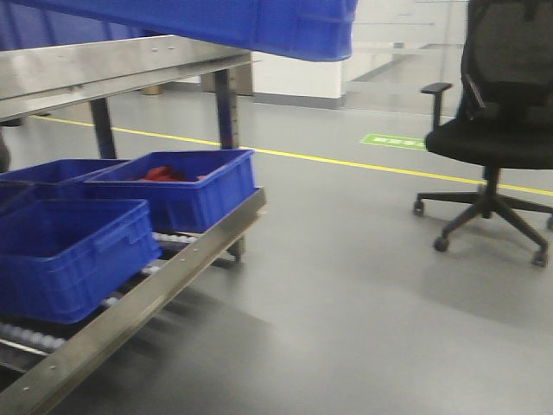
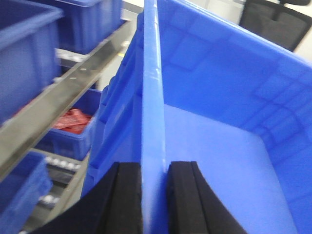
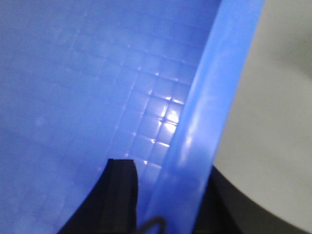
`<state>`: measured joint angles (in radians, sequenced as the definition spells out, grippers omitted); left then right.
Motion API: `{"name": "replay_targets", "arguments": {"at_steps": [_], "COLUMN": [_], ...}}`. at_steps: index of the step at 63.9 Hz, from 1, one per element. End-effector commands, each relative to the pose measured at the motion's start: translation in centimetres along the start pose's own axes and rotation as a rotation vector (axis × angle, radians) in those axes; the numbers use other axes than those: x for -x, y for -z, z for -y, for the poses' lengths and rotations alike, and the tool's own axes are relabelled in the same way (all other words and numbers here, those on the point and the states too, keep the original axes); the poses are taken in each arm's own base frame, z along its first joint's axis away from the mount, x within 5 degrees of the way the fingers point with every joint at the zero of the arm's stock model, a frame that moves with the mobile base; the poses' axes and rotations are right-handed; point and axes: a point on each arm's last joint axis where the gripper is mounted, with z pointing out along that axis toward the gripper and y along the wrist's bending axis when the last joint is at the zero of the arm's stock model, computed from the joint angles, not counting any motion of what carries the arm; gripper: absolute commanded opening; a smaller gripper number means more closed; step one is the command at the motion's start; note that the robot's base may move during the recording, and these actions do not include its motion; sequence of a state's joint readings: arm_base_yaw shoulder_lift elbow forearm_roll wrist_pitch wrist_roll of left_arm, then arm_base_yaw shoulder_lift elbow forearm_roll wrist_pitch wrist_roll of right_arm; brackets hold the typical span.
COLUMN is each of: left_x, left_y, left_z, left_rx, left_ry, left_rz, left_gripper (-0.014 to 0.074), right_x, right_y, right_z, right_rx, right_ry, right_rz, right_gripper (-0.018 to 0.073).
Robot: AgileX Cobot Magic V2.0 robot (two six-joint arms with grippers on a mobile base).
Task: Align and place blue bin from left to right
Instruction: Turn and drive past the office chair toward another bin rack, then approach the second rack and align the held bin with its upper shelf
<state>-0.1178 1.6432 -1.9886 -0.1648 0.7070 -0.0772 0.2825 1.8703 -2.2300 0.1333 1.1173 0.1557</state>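
One blue bin [image 1: 259, 22], three lower-shelf crates [image 1: 69, 255] [image 1: 186, 199] [image 1: 47, 173], one office chair [image 1: 492, 130].

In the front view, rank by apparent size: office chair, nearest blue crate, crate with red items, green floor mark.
1. Office chair, though cropped.
2. Nearest blue crate and crate with red items: the nearer looks bigger, likely just closeness; not ranked.
3. Green floor mark.

The blue bin [image 2: 214, 87] is smooth moulded plastic, semi-gloss, with faint grid relief on its inner wall. The left gripper [image 2: 155, 195] pads [image 2: 127, 200] are matt black. At 10 o'clock, the rack [image 1: 130, 60] is brushed metal; the floor [image 1: 363, 285] is smooth satin grey.
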Motion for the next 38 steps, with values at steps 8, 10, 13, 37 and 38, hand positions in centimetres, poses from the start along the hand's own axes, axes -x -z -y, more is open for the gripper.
{"name": "replay_targets", "arguments": {"at_steps": [8,10,13,37,38], "left_x": [1.94,1.94,1.94,1.94,1.94], "left_y": [1.88,1.88,1.88,1.88,1.88], "left_z": [1.62,1.62,1.62,1.62,1.62], "left_rx": [-0.089,-0.089,-0.089,-0.089,-0.089], "left_ry": [0.062,0.062,0.062,0.062,0.062], "left_rz": [0.138,0.138,0.138,0.138,0.138], "left_gripper": [-0.0111,-0.0111,-0.0111,-0.0111,-0.0111], "right_x": [1.09,1.09,1.09,1.09,1.09], "right_y": [1.23,1.23,1.23,1.23,1.23], "right_z": [-1.41,-1.41,-1.41,-1.41,-1.41], "right_rx": [0.09,0.09,0.09,0.09,0.09], "right_ry": [-0.03,-0.03,-0.03,-0.03,-0.03], "right_rz": [0.116,0.116,0.116,0.116,0.116], "right_gripper": [-0.0162,-0.0162,-0.0162,-0.0162,-0.0162]}}
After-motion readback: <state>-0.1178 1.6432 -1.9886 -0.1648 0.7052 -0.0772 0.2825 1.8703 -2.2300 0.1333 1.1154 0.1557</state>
